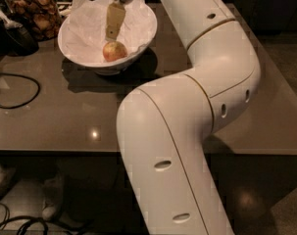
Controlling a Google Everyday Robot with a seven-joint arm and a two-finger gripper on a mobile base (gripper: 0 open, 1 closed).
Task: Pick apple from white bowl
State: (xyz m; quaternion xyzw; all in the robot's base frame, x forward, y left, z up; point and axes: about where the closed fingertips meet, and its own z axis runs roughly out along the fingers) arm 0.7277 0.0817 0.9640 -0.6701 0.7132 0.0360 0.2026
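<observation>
In the upper left, lower the tan-tipped gripper (112, 33), opening impossible to tell, hanging just above the small round yellow-red apple (114, 51), centred, clear of the wide glossy white paper-lined bowl (149, 28).

Looks like a kitchenette or break-room spot, maybe in a lab. Smooth brown counter (64, 121) across the middle, glass snack jar (34, 11) in the upper left, white bowl (140, 43) with an apple (114, 51) right beside it. Black cable (21, 89) looped at the left edge, more cords (20, 223) on the dark floor, lower left. Gripper (111, 33) up top, over the bowl, just above the apple.
</observation>
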